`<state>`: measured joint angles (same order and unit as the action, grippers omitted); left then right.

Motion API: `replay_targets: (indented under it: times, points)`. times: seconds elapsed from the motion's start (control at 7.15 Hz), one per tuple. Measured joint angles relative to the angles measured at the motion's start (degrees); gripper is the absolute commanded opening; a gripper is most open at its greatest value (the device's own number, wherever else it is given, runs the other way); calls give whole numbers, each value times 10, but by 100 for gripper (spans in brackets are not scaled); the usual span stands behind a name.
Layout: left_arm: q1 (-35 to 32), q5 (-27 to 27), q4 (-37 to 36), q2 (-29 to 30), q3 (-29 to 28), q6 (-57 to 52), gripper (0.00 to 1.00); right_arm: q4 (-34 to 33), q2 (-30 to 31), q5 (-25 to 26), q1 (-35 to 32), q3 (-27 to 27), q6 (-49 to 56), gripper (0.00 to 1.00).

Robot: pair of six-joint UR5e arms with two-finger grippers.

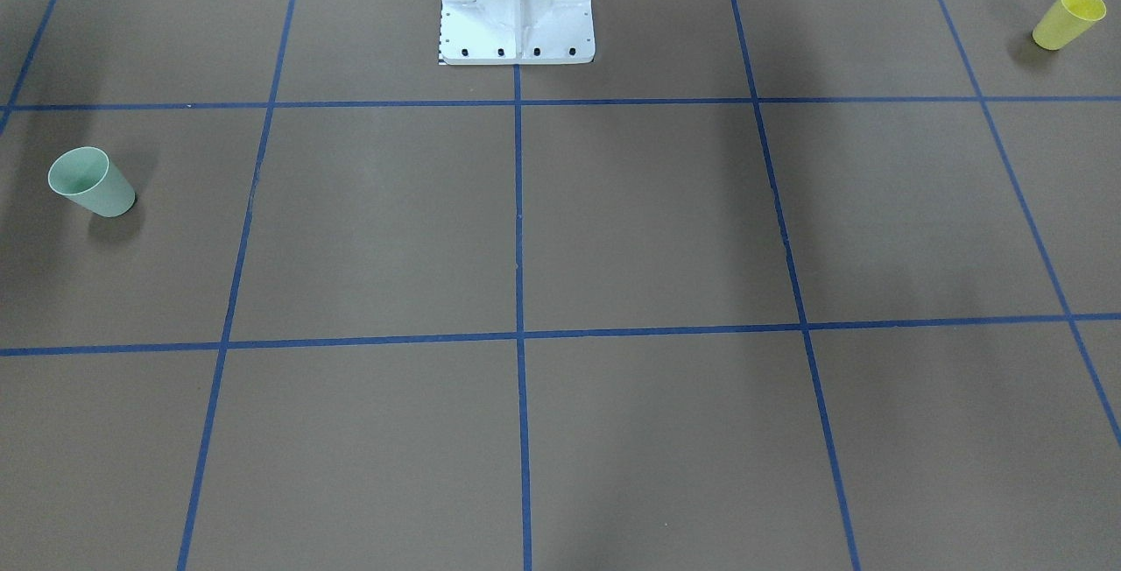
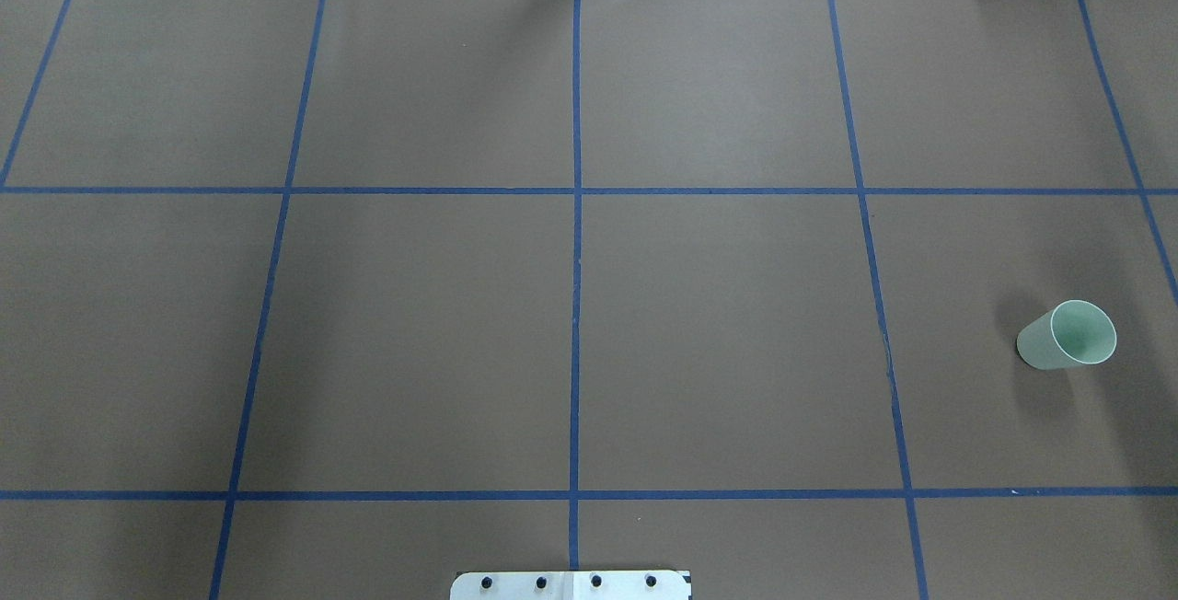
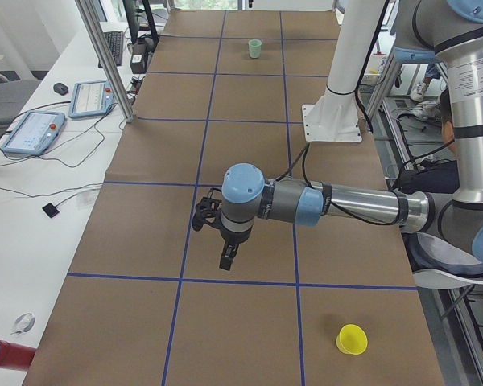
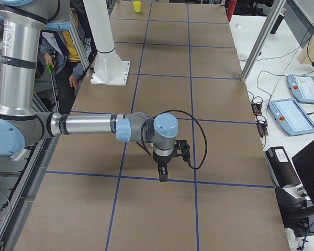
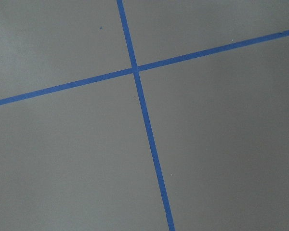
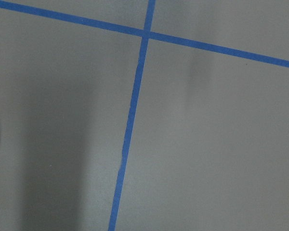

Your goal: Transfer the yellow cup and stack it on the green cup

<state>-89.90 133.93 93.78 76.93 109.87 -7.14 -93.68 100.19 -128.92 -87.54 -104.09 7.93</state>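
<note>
Hanging above the brown worktop [image 1: 648, 221], the left tool [image 3: 224, 262] and the right tool [image 4: 162, 177] both point down. They show only from the side, so how wide either stands cannot be told. In the front-facing view the yellow cup [image 1: 1068, 19] stands at two o'clock. The green cup [image 1: 92, 183] stands at nine o'clock, well apart from it.

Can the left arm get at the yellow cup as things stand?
Probably yes: the yellow cup stands alone in the open, and nothing lies between it and the left gripper.
</note>
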Motion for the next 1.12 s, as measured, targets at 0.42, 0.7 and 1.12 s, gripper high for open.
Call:
replay_targets:
  times: [0.42, 0.7, 1.12]
  points:
    - [-1, -1, 28, 18, 5, 1, 100, 15, -5, -9, 1, -6, -2, 100]
    - [0, 0, 35, 42, 5, 1, 100, 62, -6, -5, 0, -4, -9, 100]
    - [2, 1, 36, 71, 2, 12, 100, 76, -22, -7, 0, 2, -42, 100]
